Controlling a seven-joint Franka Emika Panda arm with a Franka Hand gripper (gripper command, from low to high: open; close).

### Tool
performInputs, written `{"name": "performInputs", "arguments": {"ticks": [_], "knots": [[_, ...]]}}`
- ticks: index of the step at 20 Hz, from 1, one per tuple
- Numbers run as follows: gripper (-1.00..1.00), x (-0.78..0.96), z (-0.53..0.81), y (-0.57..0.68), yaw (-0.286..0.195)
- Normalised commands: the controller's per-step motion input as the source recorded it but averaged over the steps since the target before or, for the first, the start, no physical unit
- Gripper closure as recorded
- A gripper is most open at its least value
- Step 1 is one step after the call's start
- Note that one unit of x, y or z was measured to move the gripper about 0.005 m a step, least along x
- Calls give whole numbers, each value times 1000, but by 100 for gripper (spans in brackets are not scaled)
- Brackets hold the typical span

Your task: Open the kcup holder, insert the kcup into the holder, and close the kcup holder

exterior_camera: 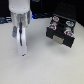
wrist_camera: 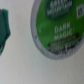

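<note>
Gripper (exterior_camera: 21,49) hangs over the white table (exterior_camera: 45,70) at the exterior view's left; whether it is clenched, I cannot tell. Directly beneath, the kcup (wrist_camera: 59,27) looks light, rigid and foil-topped, best pinched by its sidewalls, well apart from the kcup holder (exterior_camera: 60,31) at right.

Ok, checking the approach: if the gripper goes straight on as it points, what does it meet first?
Probably the kcup, its green lid filling much of the wrist view; depth is unclear.
</note>
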Motion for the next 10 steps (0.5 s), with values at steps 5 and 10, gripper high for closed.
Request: {"name": "performInputs", "arguments": {"ticks": [5, 10], "knots": [[-100, -139, -69, 25, -40], [-100, -210, -56, 37, 3]]}}
